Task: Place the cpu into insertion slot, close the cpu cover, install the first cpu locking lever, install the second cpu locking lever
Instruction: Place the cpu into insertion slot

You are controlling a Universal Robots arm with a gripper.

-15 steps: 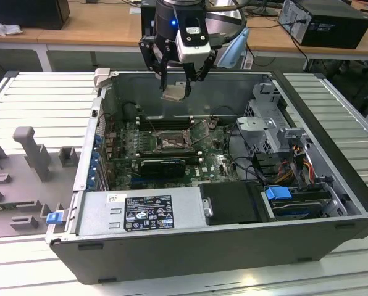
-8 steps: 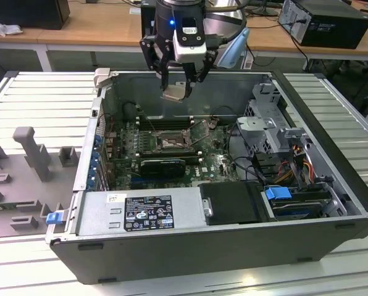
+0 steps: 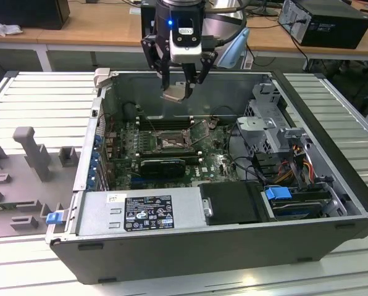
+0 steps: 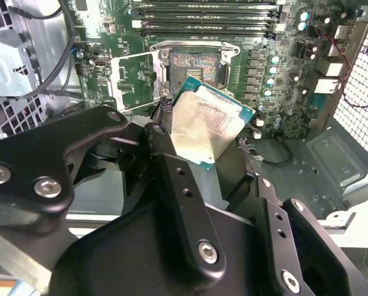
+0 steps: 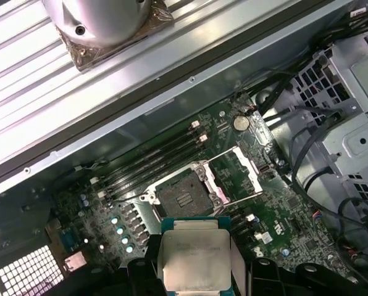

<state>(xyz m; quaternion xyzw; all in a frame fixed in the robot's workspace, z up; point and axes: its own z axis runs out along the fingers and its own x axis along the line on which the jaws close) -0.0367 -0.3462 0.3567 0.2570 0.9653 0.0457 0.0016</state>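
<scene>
End effector (image 3: 179, 85), pointing straight down, pinches the cpu (image 3: 174, 94) well above the insertion slot (image 3: 170, 142).

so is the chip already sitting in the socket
No, in the first wrist view the gripper holds the chip clear of the socket, which lies empty.

Power supply label (image 3: 148, 213): we see print and symbols, too small for us to read.
White sticker (image 3: 113, 198): we read nothing.
</scene>
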